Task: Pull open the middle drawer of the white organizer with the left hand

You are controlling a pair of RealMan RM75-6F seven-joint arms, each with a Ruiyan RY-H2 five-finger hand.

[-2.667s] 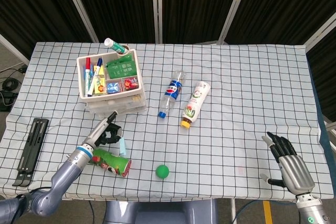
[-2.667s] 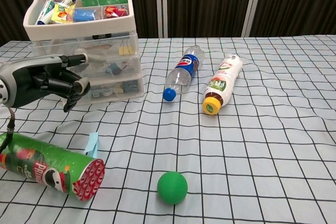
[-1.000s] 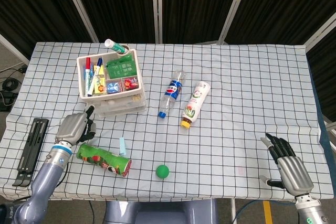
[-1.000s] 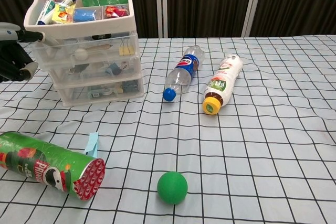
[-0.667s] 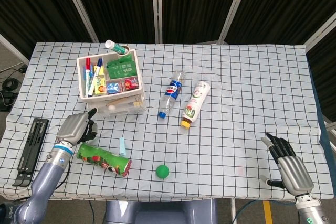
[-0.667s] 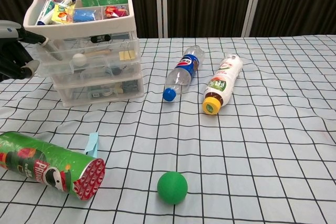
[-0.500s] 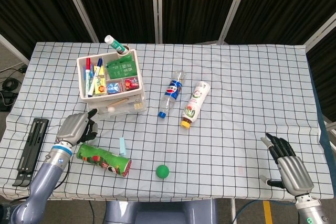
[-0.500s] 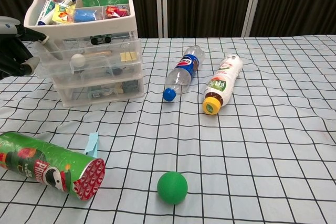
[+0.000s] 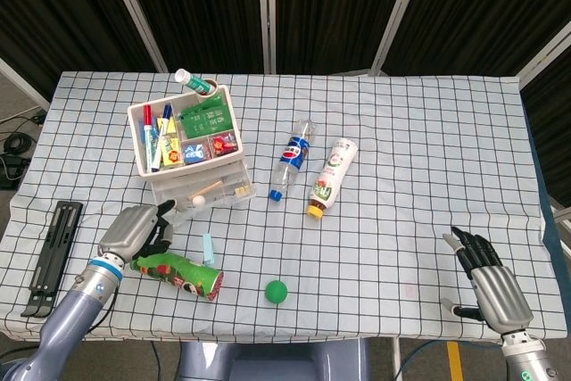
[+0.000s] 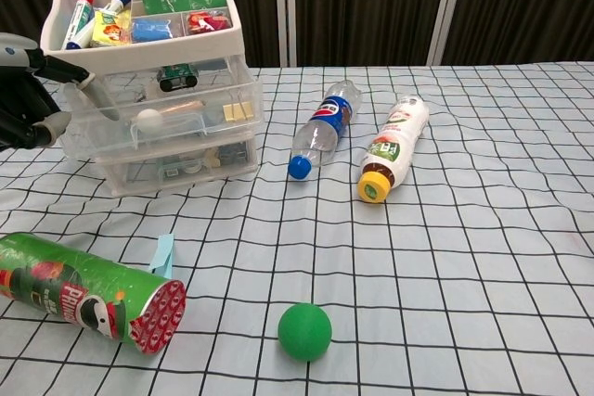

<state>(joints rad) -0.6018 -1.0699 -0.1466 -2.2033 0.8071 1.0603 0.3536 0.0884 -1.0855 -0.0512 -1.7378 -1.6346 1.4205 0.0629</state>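
Chest view up first: caught the middle drawer (image 10: 167, 122) of the white organizer (image 10: 144, 44) poking out past the drawers above and below it, over at the left rear of the worktop (image 10: 464, 229). Spotted the left robot hand (image 10: 23, 90) right at that drawer's left front corner, fingers curled, one stretched along the clear front wall, and gripping that corner by the look of it. Checked against the head view: same story, with the hand touching the drawer's near-left corner, just above a chip can (image 9: 178, 274) lying on its side. Found the right robot hand (image 9: 493, 285) well apart at the near right edge, fingers spread, holding nothing.

Judged light: thin clear plastic with only small loose bits inside, including a little white ball (image 10: 148, 117). Reckoned stiff enough to pull on, but slick, with little to catch a finger. Rated the corner hold as risky, likely to skew the drawer in its slot. Would have favoured hooking under the front lip nearer the middle. Feared the whole organizer sliding on the checked cloth, or the marker-loaded top tray (image 10: 200, 42) tipping forward.
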